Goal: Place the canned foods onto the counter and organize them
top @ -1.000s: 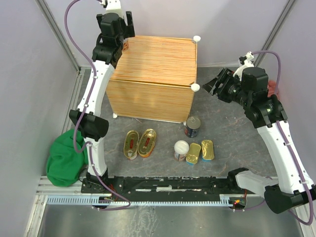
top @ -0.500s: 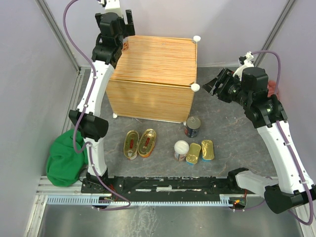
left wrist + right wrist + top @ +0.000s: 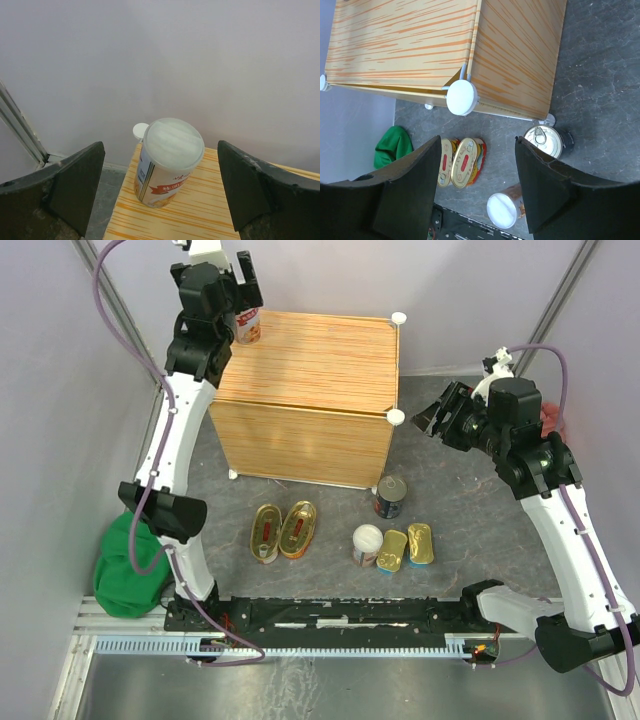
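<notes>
My left gripper (image 3: 160,165) stands wide apart, the tall white-lidded can (image 3: 170,160) upright just beyond its fingertips, untouched, at the counter's (image 3: 210,220) eleven o'clock corner. I'd back off straight up so neither finger tips it. My right gripper (image 3: 440,418) hangs parted and empty at three o'clock.

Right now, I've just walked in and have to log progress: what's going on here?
The left robot arm is putting cans on the wooden box. One tall white-lidded can stands upright at the box top's far left corner, just beyond the open fingers of the left gripper, which do not touch it. The right gripper hangs open and empty near the box's near right corner. Six more cans sit on the grey mat in front.
</notes>
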You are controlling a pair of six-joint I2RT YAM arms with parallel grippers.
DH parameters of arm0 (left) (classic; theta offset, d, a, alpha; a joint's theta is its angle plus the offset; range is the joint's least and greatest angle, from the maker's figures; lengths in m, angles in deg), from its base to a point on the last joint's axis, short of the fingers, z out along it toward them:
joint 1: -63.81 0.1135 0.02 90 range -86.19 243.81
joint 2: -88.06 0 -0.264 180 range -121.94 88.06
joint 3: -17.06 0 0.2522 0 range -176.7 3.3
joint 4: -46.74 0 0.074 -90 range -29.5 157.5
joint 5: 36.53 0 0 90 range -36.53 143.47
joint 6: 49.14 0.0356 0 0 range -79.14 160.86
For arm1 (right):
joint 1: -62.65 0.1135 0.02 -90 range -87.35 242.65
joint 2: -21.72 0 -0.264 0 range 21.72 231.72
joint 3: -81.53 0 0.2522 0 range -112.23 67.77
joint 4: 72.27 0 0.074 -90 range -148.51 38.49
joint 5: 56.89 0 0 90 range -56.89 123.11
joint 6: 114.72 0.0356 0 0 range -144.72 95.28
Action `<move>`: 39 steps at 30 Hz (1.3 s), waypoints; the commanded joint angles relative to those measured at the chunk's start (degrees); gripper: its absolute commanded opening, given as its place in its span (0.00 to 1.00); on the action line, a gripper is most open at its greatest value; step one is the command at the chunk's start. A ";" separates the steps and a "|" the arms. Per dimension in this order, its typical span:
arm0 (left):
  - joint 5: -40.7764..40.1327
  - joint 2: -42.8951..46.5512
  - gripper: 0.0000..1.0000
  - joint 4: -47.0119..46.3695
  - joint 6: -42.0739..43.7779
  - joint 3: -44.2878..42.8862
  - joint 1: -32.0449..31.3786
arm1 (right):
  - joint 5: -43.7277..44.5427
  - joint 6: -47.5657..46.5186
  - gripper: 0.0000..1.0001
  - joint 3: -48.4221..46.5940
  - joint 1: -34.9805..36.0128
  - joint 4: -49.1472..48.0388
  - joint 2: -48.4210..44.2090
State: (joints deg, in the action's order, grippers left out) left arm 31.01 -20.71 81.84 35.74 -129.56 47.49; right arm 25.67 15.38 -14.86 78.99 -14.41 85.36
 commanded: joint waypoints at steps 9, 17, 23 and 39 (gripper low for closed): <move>-3.36 13.83 1.00 -3.81 -6.07 9.99 -1.99 | 1.73 -1.65 0.68 1.17 0.01 0.26 -3.50; -18.69 29.29 0.99 -12.96 -3.74 32.70 -17.82 | 4.22 -4.05 0.68 4.23 0.73 3.56 -6.86; -24.98 37.60 0.99 -14.94 -4.29 46.68 -29.26 | 6.15 -5.63 0.68 8.66 1.52 6.24 -10.03; -36.82 45.13 0.97 -12.83 -6.12 66.78 -60.22 | 8.12 -5.60 0.68 21.76 3.00 10.56 -17.23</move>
State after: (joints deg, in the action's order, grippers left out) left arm -2.17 21.43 70.74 32.48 -67.09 -8.15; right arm 32.33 10.48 5.08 81.68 -4.03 69.64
